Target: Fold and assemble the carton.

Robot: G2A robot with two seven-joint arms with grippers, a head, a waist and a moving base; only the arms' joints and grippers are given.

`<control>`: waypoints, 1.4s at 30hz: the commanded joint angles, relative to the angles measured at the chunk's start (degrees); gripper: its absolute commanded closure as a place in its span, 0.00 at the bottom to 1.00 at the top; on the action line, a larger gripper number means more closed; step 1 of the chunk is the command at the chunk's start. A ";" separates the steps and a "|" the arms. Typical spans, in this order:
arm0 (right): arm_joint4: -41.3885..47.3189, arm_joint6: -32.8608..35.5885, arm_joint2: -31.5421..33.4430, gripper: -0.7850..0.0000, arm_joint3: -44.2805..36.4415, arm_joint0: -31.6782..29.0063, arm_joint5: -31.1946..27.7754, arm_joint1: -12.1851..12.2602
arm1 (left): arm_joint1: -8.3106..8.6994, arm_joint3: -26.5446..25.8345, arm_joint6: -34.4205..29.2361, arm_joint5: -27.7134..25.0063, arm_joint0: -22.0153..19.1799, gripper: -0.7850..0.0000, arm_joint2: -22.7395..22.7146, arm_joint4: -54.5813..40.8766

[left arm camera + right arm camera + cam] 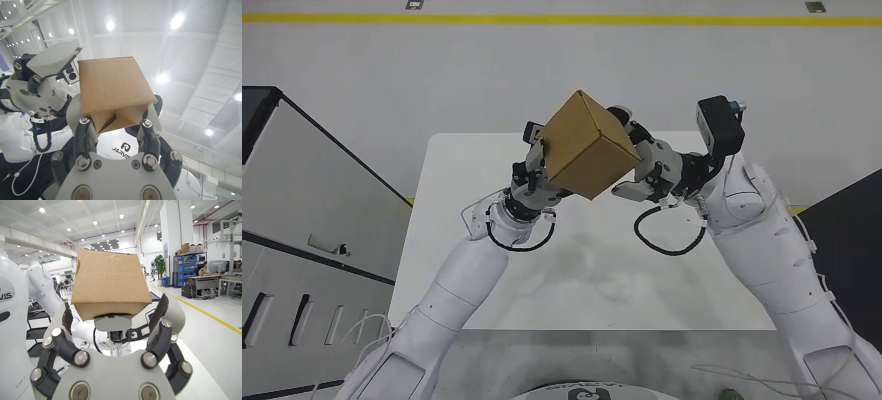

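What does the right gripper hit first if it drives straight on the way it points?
Most likely the carton, straight ahead of the open right gripper; how near is hard to judge.

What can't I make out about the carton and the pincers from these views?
- Left wrist view: the flap seam between the left pincer's fingers lies in shadow, so it is unclear whether the carton's flaps lock.
- Top view: the carton covers the table right under it.
- Right wrist view: the open right pincer is close to the carton, but contact cannot be told.
- Every view: the carton's walls hide its inside.
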 commanded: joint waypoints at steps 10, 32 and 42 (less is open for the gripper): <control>0.46 -1.78 -1.61 0.05 0.28 0.75 0.00 0.05 | -0.63 -0.44 0.02 0.59 0.82 1.00 -0.76 0.71; -0.39 -3.74 -2.68 1.00 0.44 1.20 0.00 0.50 | -1.80 -1.35 0.51 0.99 2.07 0.53 -1.65 2.43; -0.50 -4.86 -1.32 1.00 -0.48 1.33 0.00 1.01 | -2.03 -1.82 0.33 1.28 2.56 0.00 -2.96 3.42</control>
